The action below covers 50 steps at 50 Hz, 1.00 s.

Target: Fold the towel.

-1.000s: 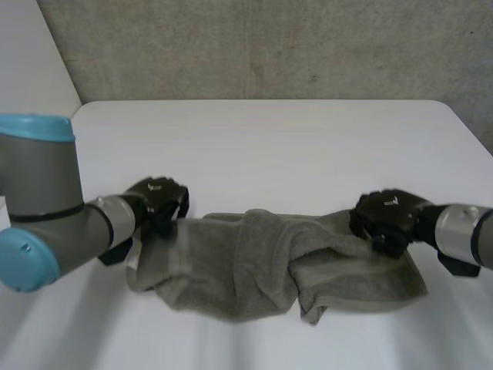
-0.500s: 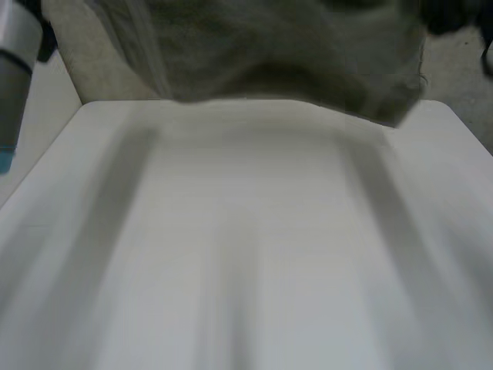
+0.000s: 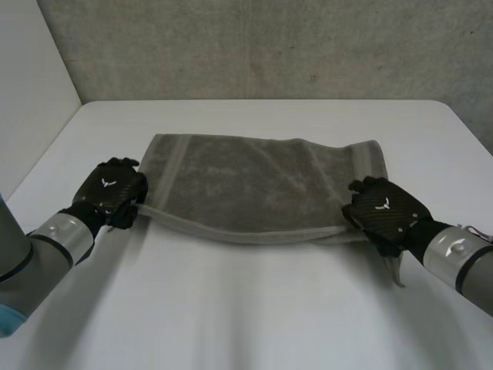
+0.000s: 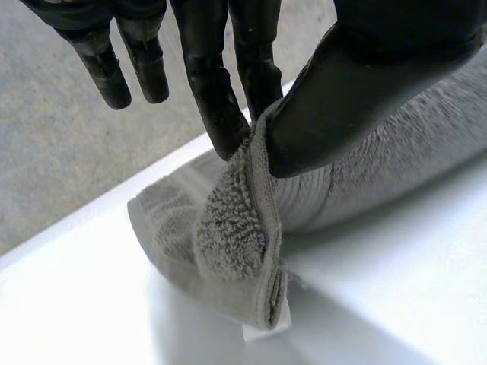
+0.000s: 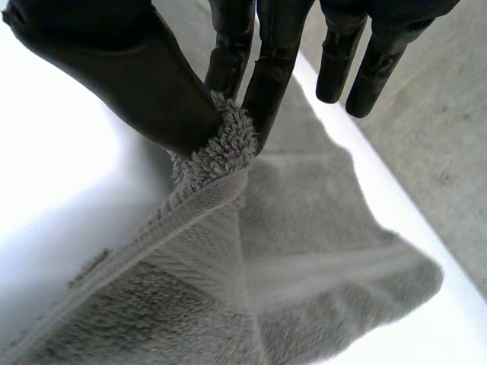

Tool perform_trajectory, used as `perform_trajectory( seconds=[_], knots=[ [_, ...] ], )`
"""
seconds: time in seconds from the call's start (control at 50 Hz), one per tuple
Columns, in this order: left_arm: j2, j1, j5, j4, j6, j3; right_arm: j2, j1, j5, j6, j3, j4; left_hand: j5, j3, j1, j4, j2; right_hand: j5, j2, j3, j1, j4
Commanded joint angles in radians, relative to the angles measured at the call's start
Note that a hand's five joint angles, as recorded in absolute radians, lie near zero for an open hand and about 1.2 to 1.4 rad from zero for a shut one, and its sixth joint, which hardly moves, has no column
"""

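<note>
The grey towel lies spread across the middle of the white table, folded over on itself. My left hand pinches its near left corner between thumb and fingers. In the left wrist view that hand holds the towel corner just above the table. My right hand pinches the near right corner. In the right wrist view that hand grips a tuft of the towel, and the cloth slopes away below it.
A rough grey wall stands behind the table's far edge. Bare table lies in front of the towel, between both arms. A bit of towel edge trails beside the right wrist.
One second ago the towel lay bunched near the front edge. Both hands swung it up high and have laid it down spread flat further back.
</note>
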Motion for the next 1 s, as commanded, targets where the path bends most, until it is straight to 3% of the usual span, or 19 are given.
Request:
perform_trajectory(
  seconds=[0.02, 0.1, 0.14, 0.28, 0.36, 0.4, 0.42, 0.46, 0.5, 0.56, 0.6, 0.66, 0.82, 1.0],
  knots=[
    [0.171, 0.060, 0.043, -0.139, 0.006, -0.026, -0.185, -0.075, -0.044, -0.001, -0.023, 0.220, 0.083, -0.048, 0.124, -0.054, 0.061, 0.069, 0.101, -0.047, 0.079, -0.076],
    [0.328, 0.126, 0.131, -0.275, -0.001, -0.035, -0.282, -0.123, -0.121, 0.011, -0.059, 0.333, 0.083, -0.048, 0.124, -0.054, 0.061, 0.069, 0.101, -0.047, 0.079, -0.076],
    [0.368, 0.153, 0.163, -0.315, -0.004, -0.037, -0.356, -0.173, -0.216, 0.016, -0.092, 0.424, 0.083, -0.048, 0.124, -0.054, 0.061, 0.069, 0.101, -0.047, 0.079, -0.076],
    [0.430, 0.224, 0.226, -0.388, -0.014, -0.021, -0.332, -0.226, -0.307, 0.013, -0.167, 0.480, 0.083, -0.048, 0.124, -0.054, 0.061, 0.069, 0.101, -0.047, 0.079, -0.076],
    [0.377, 0.218, 0.223, -0.386, -0.025, 0.017, -0.190, -0.218, -0.267, 0.005, -0.218, 0.471, 0.083, -0.048, 0.124, -0.054, 0.061, 0.069, 0.101, -0.047, 0.079, -0.076],
    [0.324, 0.204, 0.219, -0.383, -0.024, 0.040, -0.053, -0.179, -0.180, -0.010, -0.301, 0.466, 0.083, -0.048, 0.124, -0.054, 0.061, 0.069, 0.101, -0.047, 0.079, -0.076],
    [0.268, 0.178, 0.211, -0.380, -0.028, 0.078, -0.052, -0.178, -0.180, -0.010, -0.301, 0.466, 0.083, -0.048, 0.124, -0.054, 0.061, 0.069, 0.101, -0.047, 0.079, -0.076],
    [0.212, 0.144, 0.186, -0.380, -0.033, 0.121, 0.062, -0.097, -0.076, -0.055, -0.385, 0.463, 0.083, -0.048, 0.124, -0.054, 0.061, 0.069, 0.101, -0.047, 0.079, -0.076],
    [0.088, 0.086, 0.107, -0.379, -0.041, 0.216, 0.112, -0.073, -0.025, -0.081, -0.422, 0.459, 0.083, -0.048, 0.124, -0.054, 0.061, 0.069, 0.101, -0.047, 0.079, -0.076],
    [0.020, 0.051, 0.059, -0.380, -0.037, 0.275, 0.182, -0.057, 0.039, -0.093, -0.471, 0.428, 0.083, -0.048, 0.124, -0.054, 0.061, 0.069, 0.101, -0.047, 0.079, -0.076],
    [-0.099, -0.012, -0.013, -0.385, -0.039, 0.397, 0.207, -0.054, 0.053, -0.089, -0.488, 0.399, 0.083, -0.048, 0.124, -0.054, 0.061, 0.069, 0.101, -0.047, 0.079, -0.076],
    [-0.205, -0.037, -0.053, -0.385, -0.039, 0.515, 0.233, -0.031, 0.072, -0.064, -0.510, 0.315, 0.083, -0.048, 0.124, -0.054, 0.061, 0.069, 0.101, -0.047, 0.079, -0.076],
    [-0.365, -0.067, -0.068, -0.369, -0.047, 0.719, 0.267, 0.015, 0.165, 0.065, -0.525, 0.034, 0.083, -0.048, 0.124, -0.054, 0.061, 0.069, 0.101, -0.047, 0.079, -0.076],
    [-0.543, -0.116, -0.177, -0.239, -0.037, 0.861, 0.406, 0.024, 0.116, 0.071, -0.583, -0.069, 0.083, -0.048, 0.124, -0.054, 0.061, 0.069, 0.101, -0.047, 0.079, -0.076]
  ],
)
